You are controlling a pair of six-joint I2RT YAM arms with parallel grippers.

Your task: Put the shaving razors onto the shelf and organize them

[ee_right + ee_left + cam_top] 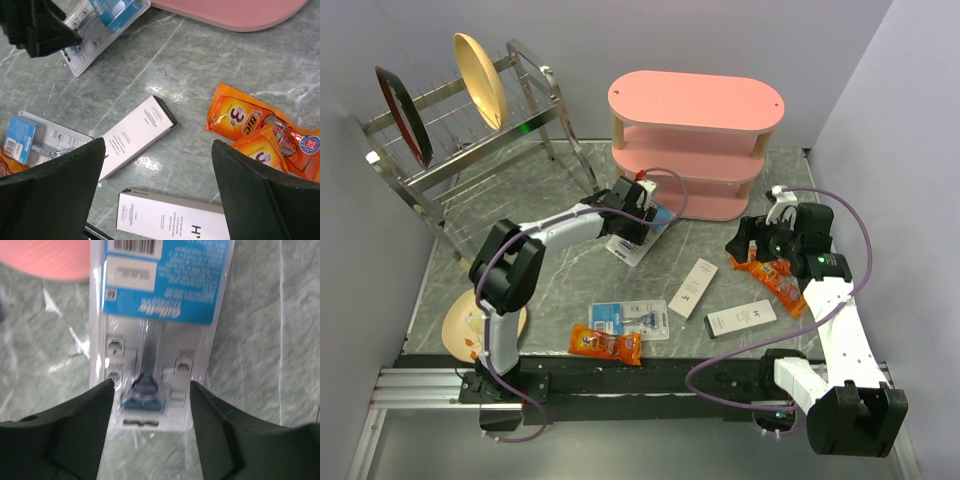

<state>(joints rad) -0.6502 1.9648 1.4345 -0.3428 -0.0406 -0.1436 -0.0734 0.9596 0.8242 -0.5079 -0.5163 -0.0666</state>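
Observation:
One razor pack [630, 250] lies tilted on the table just in front of the pink shelf [695, 140]. My left gripper [635, 222] is open right over its near end. In the left wrist view the pack [155, 330] runs between my spread fingers, gripper [152, 405], whose tips overlap its side edges, and the shelf's base [50, 260] is just beyond. A second razor pack [630, 318] lies flat near the front edge. My right gripper [755, 245] is open and empty above the table [157, 165].
Two white oblong boxes [693, 288] [741, 319] lie mid-table. Orange packets [780, 280] lie at the front [605, 344] and under the right gripper. A wire dish rack [470, 120] with plates stands back left. A tan plate [460, 330] sits by the left base.

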